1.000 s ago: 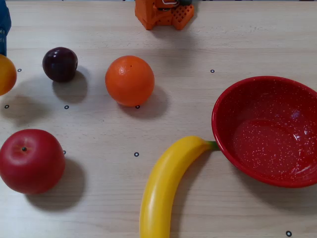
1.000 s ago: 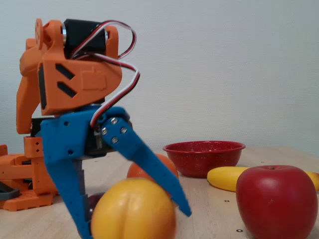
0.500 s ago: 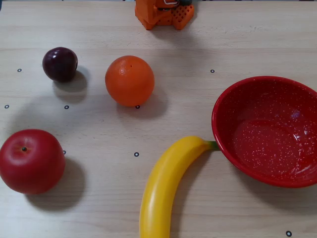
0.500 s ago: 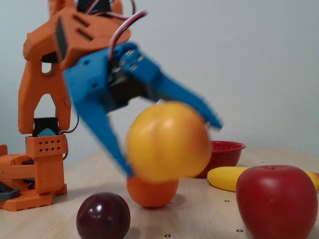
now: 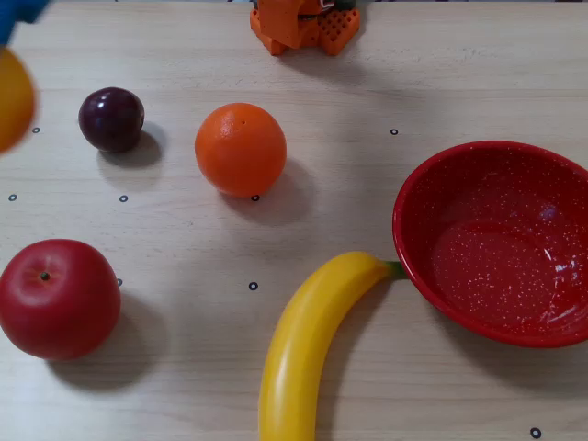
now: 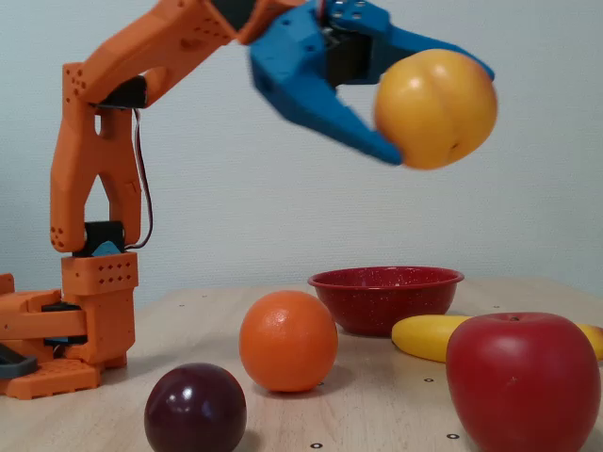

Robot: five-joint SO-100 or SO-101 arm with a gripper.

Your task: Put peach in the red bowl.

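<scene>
Fruit lies spread over a pale wooden surface (image 5: pixel 367 83), and an orange robot arm (image 6: pixel 104 141) rises from its base at one end. Seen from the side, the arm reaches out high above the surface, and its blue tool (image 6: pixel 429 108) is pinching the peach (image 6: pixel 435 108) between its two fingers, one over the top of the fruit and one beneath it. The peach is smooth and yellow-orange, with a faint crease down its face, and it hangs in the air well clear of everything below. In the view from above, only a blurred sliver of the peach (image 5: pixel 13 99) shows at the left edge, with a bit of blue just above it.

The red bowl (image 5: pixel 441 179) sits on the surface at the right of the view from above, wide, shallow and glossy, flecked with fine white speckles, with nothing inside it. A yellow banana (image 5: pixel 308 344) curves up from the bottom edge, its green-tipped stem just touching the bowl's rim. An orange (image 5: pixel 241 149) rests near the middle, a dark purple plum (image 5: pixel 111 119) to its left, and a red apple (image 5: pixel 57 299) at the lower left, each apart from the others. The arm's orange base (image 5: pixel 303 26) shows at the top edge.

In the side view, the bowl (image 6: pixel 384 299) stands behind the orange (image 6: pixel 288 341), lower than the raised peach.
</scene>
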